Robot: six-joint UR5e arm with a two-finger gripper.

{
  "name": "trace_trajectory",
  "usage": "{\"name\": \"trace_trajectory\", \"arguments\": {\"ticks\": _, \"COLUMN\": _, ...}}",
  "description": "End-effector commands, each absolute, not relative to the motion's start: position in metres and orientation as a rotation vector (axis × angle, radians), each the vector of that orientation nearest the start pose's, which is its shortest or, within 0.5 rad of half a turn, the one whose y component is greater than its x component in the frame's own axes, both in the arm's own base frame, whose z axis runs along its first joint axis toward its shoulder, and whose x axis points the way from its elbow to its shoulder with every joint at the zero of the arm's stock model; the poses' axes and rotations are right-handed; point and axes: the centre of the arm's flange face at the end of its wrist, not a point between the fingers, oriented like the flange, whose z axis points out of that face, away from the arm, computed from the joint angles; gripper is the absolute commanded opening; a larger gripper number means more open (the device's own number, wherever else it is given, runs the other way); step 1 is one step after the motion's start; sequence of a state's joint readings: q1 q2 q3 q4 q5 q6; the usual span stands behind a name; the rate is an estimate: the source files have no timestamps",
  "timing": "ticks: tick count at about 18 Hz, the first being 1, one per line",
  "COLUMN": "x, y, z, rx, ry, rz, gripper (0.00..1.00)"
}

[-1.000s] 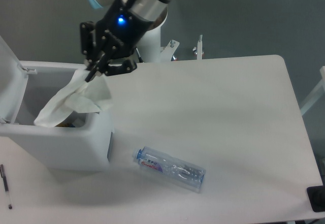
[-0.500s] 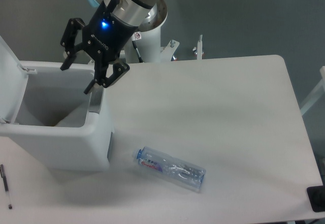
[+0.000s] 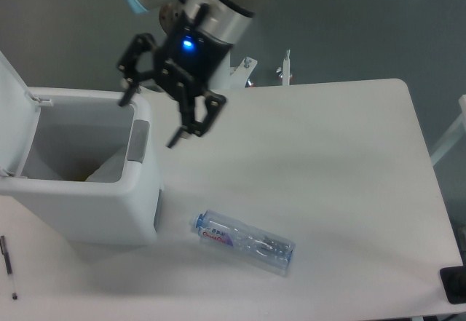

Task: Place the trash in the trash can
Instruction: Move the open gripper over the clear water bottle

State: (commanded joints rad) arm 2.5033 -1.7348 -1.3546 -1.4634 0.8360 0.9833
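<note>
White trash can lid up; fingers spread, seemingly empty.

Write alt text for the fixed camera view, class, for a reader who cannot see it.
A robot gripper with open, empty fingers hangs beside an open white trash can. A crushed plastic bottle lies on the white table, apart from the can.

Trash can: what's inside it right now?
Inside the trash can, white crumpled paper lies low against the right wall, beside something brownish on the bottom. The near wall hides the rest of the floor. The bottle lies outside on the table.
</note>
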Motion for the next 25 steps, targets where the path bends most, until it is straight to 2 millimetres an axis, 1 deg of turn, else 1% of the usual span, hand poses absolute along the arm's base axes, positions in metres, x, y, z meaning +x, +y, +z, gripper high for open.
{"name": "trace_trajectory", "arguments": {"ticks": 1, "x": -0.356, "y": 0.496, "z": 0.541, "rx": -2.439, "ry": 0.107, "rz": -0.364, "gripper": 1.00}}
{"name": "trace_trajectory", "arguments": {"ticks": 2, "x": -0.369, "y": 0.495, "z": 0.533, "rx": -2.458, "ry": 0.086, "rz": -0.359, "gripper": 1.00}}
{"name": "trace_trajectory", "arguments": {"ticks": 3, "x": -0.387, "y": 0.495, "z": 0.514, "rx": -2.492, "ry": 0.057, "rz": -0.367, "gripper": 1.00}}
{"name": "trace_trajectory", "arguments": {"ticks": 4, "x": -0.414, "y": 0.484, "z": 0.500, "rx": -2.531, "ry": -0.005, "rz": -0.352, "gripper": 1.00}}
{"name": "trace_trajectory", "arguments": {"ticks": 5, "x": -0.438, "y": 0.477, "z": 0.479, "rx": -2.570, "ry": -0.062, "rz": -0.361, "gripper": 1.00}}
{"name": "trace_trajectory", "arguments": {"ticks": 6, "x": -0.454, "y": 0.472, "z": 0.462, "rx": -2.606, "ry": -0.118, "rz": -0.371, "gripper": 1.00}}
{"name": "trace_trajectory", "arguments": {"ticks": 7, "x": -0.466, "y": 0.467, "z": 0.448, "rx": -2.637, "ry": -0.182, "rz": -0.382, "gripper": 1.00}}
{"name": "trace_trajectory", "arguments": {"ticks": 8, "x": -0.476, "y": 0.468, "z": 0.433, "rx": -2.661, "ry": -0.246, "rz": -0.400, "gripper": 1.00}}
{"name": "trace_trajectory", "arguments": {"ticks": 10, "x": -0.493, "y": 0.472, "z": 0.414, "rx": -2.696, "ry": -0.390, "rz": -0.426, "gripper": 1.00}}
{"name": "trace_trajectory", "arguments": {"ticks": 12, "x": -0.503, "y": 0.472, "z": 0.390, "rx": -2.747, "ry": -0.528, "rz": -0.442, "gripper": 1.00}}
{"name": "trace_trajectory", "arguments": {"ticks": 14, "x": -0.505, "y": 0.474, "z": 0.366, "rx": -2.809, "ry": -0.662, "rz": -0.447, "gripper": 1.00}}
{"name": "trace_trajectory", "arguments": {"ticks": 15, "x": -0.504, "y": 0.476, "z": 0.360, "rx": -2.812, "ry": -0.752, "rz": -0.452, "gripper": 1.00}}
{"name": "trace_trajectory", "arguments": {"ticks": 17, "x": -0.500, "y": 0.496, "z": 0.350, "rx": -2.767, "ry": -0.882, "rz": -0.418, "gripper": 1.00}}
{"name": "trace_trajectory", "arguments": {"ticks": 19, "x": -0.495, "y": 0.513, "z": 0.336, "rx": -2.730, "ry": -0.977, "rz": -0.391, "gripper": 1.00}}
{"name": "trace_trajectory", "arguments": {"ticks": 22, "x": -0.498, "y": 0.520, "z": 0.320, "rx": -2.723, "ry": -1.095, "rz": -0.360, "gripper": 1.00}}
{"name": "trace_trajectory", "arguments": {"ticks": 25, "x": -0.491, "y": 0.535, "z": 0.303, "rx": -2.758, "ry": -1.182, "rz": -0.308, "gripper": 1.00}}
